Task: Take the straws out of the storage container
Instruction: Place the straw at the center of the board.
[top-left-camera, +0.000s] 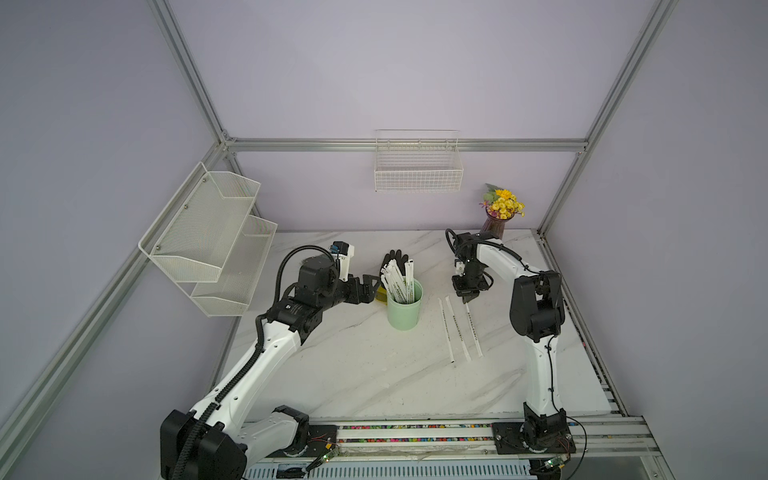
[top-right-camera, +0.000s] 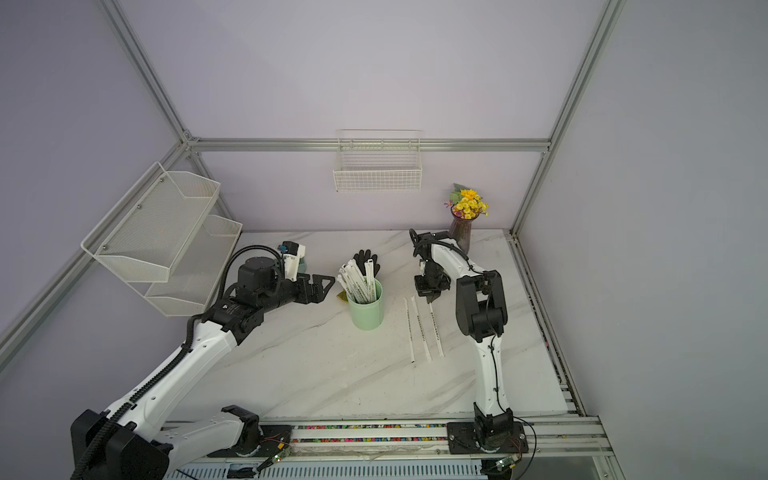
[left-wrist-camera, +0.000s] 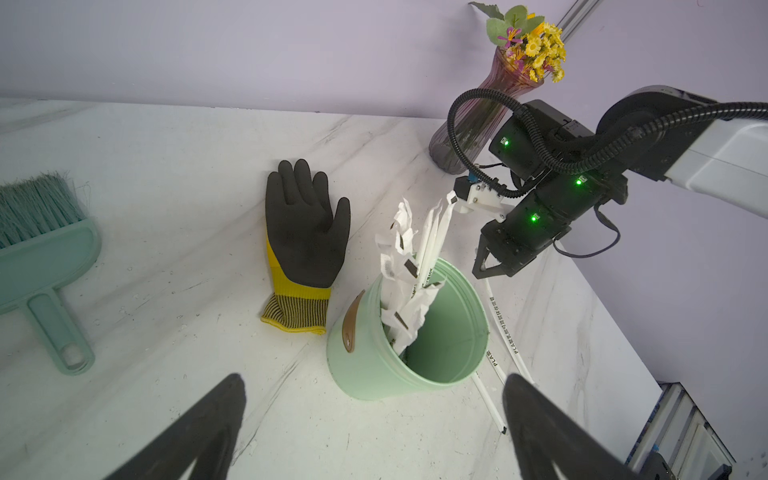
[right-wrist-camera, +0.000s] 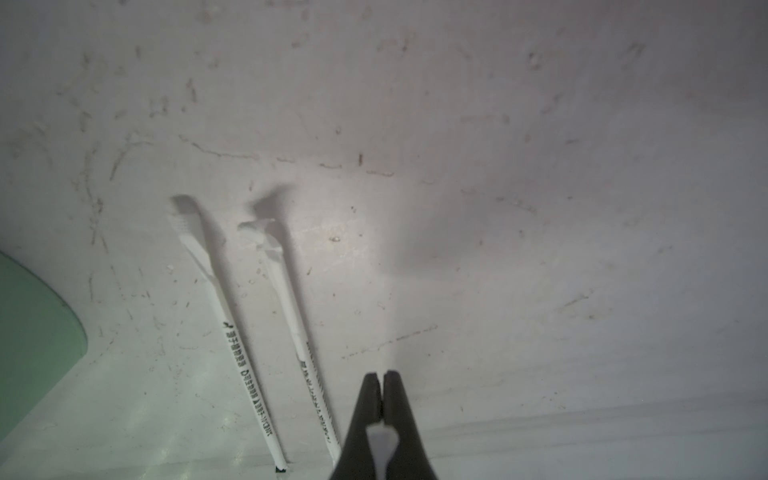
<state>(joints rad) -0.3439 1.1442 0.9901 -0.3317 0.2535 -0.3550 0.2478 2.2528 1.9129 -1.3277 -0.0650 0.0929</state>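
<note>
You had the storage container (top-left-camera: 404, 313) (left-wrist-camera: 374, 365) standing upright near the middle of the white marble-patterned table (top-left-camera: 353, 374), mouth up, close in front of a black and yellow glove (left-wrist-camera: 305, 232) lying flat. It was a smooth, matte, mint-green cylinder with a brown oval mark on its wall. The straws (top-left-camera: 397, 282) (left-wrist-camera: 409, 266) left inside stood as a bundle, long axes steep but tilted, tops leaning toward the left arm's side and the back wall. Their white paper wrappers were crinkled and flattened at the top ends, with small dark print. Two loose straws (top-left-camera: 446, 332) (right-wrist-camera: 231, 332) lay flat on the table between the container and the right arm, nearly parallel, running far to near, with the near ends drifting toward the right arm. A third straw (top-left-camera: 474, 332) lay just beside them along the same line. Your right gripper (top-left-camera: 467, 296) (right-wrist-camera: 381, 376) pointed down over its far end, jaws clenched on the flattened paper tip, as the right wrist view showed. Your left gripper (top-left-camera: 375, 288) sat just beside the container near its rim, apart from it, jaws spread wide and grasping nothing.
</note>
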